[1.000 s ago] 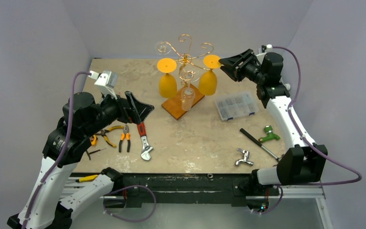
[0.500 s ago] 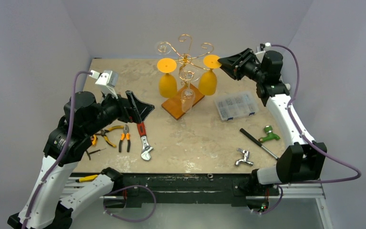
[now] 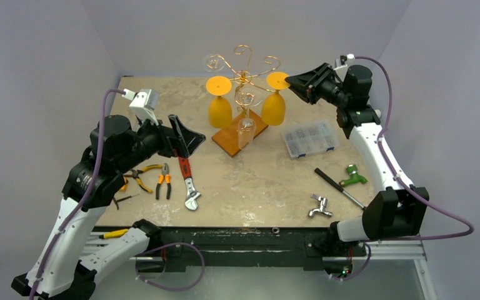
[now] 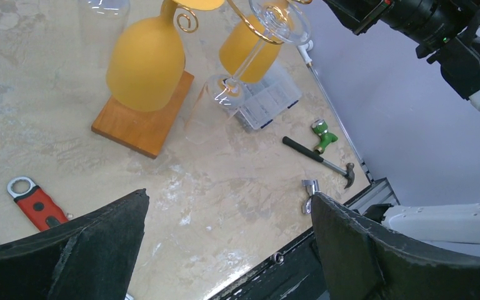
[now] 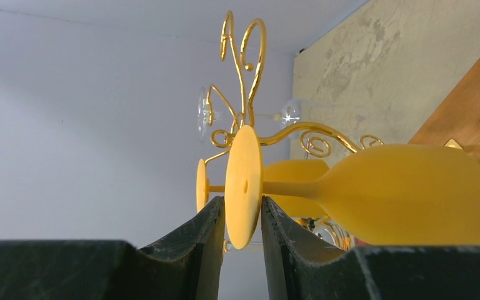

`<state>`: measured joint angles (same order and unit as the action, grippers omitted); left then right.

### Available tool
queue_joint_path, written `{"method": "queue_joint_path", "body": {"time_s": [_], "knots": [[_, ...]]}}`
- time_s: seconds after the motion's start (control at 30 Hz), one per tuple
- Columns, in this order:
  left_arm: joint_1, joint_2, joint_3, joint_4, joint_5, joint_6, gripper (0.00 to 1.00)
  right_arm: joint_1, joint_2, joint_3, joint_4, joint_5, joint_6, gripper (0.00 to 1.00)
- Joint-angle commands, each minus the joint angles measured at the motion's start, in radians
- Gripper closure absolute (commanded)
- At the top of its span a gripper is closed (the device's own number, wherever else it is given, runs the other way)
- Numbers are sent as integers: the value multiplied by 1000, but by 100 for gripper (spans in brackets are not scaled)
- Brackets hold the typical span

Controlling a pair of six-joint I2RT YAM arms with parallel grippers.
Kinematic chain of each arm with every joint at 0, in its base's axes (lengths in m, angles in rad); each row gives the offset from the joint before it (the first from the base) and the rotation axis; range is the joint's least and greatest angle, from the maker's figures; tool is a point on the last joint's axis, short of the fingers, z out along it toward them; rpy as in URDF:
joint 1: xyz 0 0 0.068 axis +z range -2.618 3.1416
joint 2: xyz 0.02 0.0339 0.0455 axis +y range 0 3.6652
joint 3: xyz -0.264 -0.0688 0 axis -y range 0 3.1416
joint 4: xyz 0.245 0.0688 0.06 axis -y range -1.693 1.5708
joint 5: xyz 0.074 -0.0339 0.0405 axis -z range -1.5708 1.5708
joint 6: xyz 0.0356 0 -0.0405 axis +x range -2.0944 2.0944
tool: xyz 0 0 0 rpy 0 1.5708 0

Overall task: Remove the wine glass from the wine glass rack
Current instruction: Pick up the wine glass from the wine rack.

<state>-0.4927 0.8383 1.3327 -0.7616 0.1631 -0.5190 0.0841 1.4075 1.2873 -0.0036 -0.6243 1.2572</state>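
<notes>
The wine glass rack (image 3: 242,62) is golden curled wire on an orange-brown wooden base (image 3: 239,132). A yellow wine glass (image 3: 273,107) hangs upside down on its right arm, foot disc (image 5: 244,187) uppermost. My right gripper (image 3: 289,80) reaches in from the right. Its jaws (image 5: 242,201) straddle that foot disc, one finger (image 5: 209,237) on each side, close in, with a sliver of gap on the left. My left gripper (image 3: 187,130) hovers wide open left of the rack, with nothing between its fingers (image 4: 229,195).
A second yellow glass (image 3: 219,109) and a clear glass (image 3: 245,128) also hang on the rack. On the table lie a clear parts box (image 3: 310,138), a hammer (image 3: 340,187), a green fitting (image 3: 352,175), a metal tap (image 3: 319,206), a red wrench (image 3: 189,181) and pliers (image 3: 162,181).
The right gripper's jaws have narrowed around the yellow glass's foot. The left arm has shifted slightly right, still wide open.
</notes>
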Motion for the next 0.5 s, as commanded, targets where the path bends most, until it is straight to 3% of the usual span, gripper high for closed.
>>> {"method": "queue_joint_path", "body": {"time_s": [0.0, 0.47], "knots": [[-4, 5, -1, 70, 10, -37, 2, -1, 1, 54, 44, -37, -5, 74], [-4, -11, -21, 78, -5, -65, 2, -1, 0, 68, 26, -51, -22, 85]]}}
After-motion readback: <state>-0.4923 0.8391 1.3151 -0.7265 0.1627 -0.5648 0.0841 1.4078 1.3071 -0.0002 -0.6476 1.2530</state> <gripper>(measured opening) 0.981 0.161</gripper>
